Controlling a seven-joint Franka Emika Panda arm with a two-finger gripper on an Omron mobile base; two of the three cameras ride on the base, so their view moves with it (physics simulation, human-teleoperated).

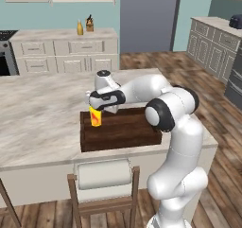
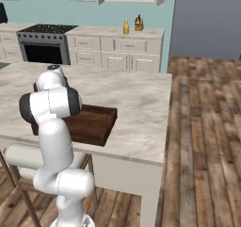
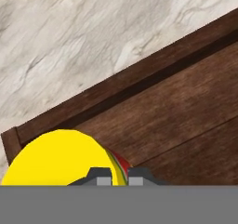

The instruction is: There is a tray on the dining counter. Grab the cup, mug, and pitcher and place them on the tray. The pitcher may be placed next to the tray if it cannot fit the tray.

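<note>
My gripper (image 1: 97, 108) is shut on the rim of the yellow cup (image 1: 96, 117), which has a red-orange mark on its side. The cup is upright over the left end of the dark brown tray (image 1: 124, 129) on the dining counter (image 1: 42, 113); I cannot tell whether it touches the tray floor. In the hand view the cup (image 3: 58, 158) sits just inside the tray's corner (image 3: 153, 125), with my gripper (image 3: 115, 175) pinching its wall. A mustard-yellow bottle (image 1: 80, 28) (image 2: 126, 27) stands far off on the wall counter. The mug is out of view.
A brown knife block (image 1: 90, 23) stands next to the yellow bottle. A stool with a white cushion (image 1: 104, 174) is tucked against the counter's near edge. A stove (image 2: 44, 44) is at the back left. Wooden floor lies to the right of the dining counter.
</note>
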